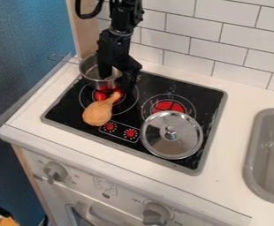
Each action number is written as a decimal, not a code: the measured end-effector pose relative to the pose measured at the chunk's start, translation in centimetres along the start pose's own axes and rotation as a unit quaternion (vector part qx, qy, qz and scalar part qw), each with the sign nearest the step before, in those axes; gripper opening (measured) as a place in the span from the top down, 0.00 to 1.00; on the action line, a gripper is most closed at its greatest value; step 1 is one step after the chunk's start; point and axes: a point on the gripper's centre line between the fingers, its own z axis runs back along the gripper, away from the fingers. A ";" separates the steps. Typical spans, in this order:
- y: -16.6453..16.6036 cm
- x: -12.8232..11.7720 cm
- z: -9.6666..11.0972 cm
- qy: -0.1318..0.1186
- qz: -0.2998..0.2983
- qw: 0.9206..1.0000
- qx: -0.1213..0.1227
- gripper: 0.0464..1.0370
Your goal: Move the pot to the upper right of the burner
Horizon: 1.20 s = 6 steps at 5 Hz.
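The lid (172, 135) is laid partly over the right burner (168, 106), and the drumstick (98, 113) over the near part of the left burner (99, 96). Beyond, at the latter's far side, the pot (90, 73) is straddled at its wall by the parted jaws of the gripper (116, 84), presumably for a rim grip.

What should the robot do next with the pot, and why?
Maybe shut the tool on the pot at its rim: the fingers stand apart, one seemingly inside the pot, one outside, and the pot sits toward the upper left of the left burner, not upper right.
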 end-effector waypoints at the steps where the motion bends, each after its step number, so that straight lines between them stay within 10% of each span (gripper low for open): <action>1: 0.2 -0.3 -0.3 0.003 -0.012 1.000 0.004 0.07; 4: 0.8 -0.5 -0.5 0.023 -0.031 0.999 -0.005 0.88; 6: 1.3 -0.1 0.1 0.024 -0.049 0.998 -0.007 0.97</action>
